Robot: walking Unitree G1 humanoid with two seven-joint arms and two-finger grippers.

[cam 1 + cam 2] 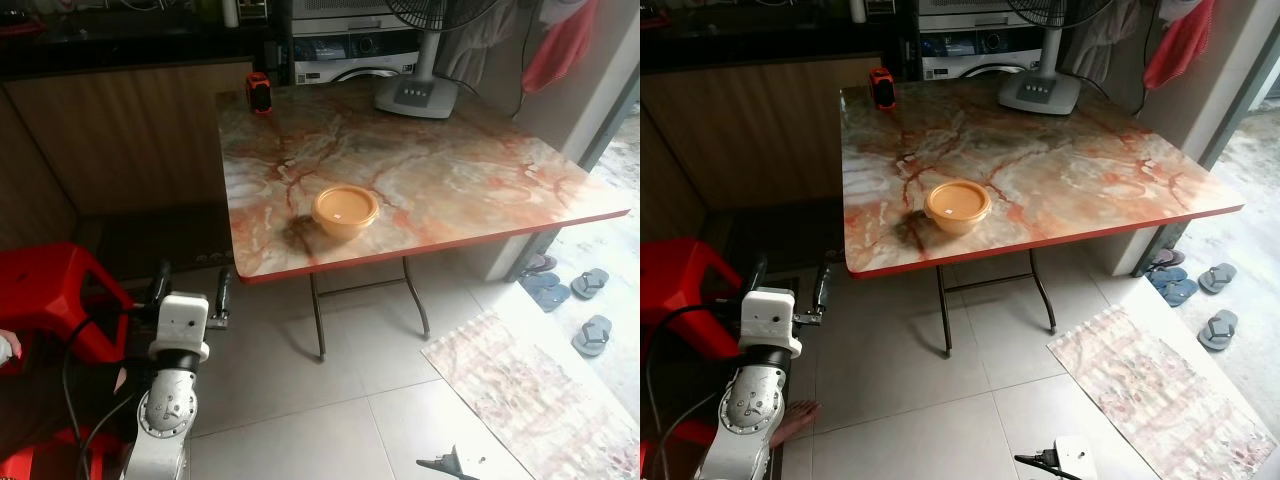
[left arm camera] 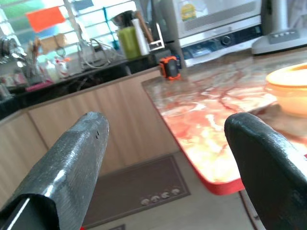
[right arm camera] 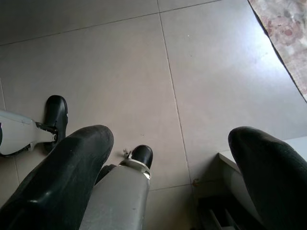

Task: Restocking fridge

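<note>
Left eye view | left tool [image 1: 190, 285] fingers apart, empty | right tool [image 3: 168, 158] fingers apart | fan [image 1: 425, 60] top cropped

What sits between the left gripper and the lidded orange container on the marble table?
Nothing visible does. The left gripper, fingers open, is raised off the table's near left corner, and the stretch of marble-patterned tabletop from that corner to the orange container is bare. The small red-and-black object and the fan base stand far behind it.

Glossy marble-pattern table [image 1: 450, 180]; smooth orange plastic bowl [image 1: 345, 211]; wood-grain cabinet [image 1: 130, 130]; glossy floor tiles [image 1: 300, 400].
</note>
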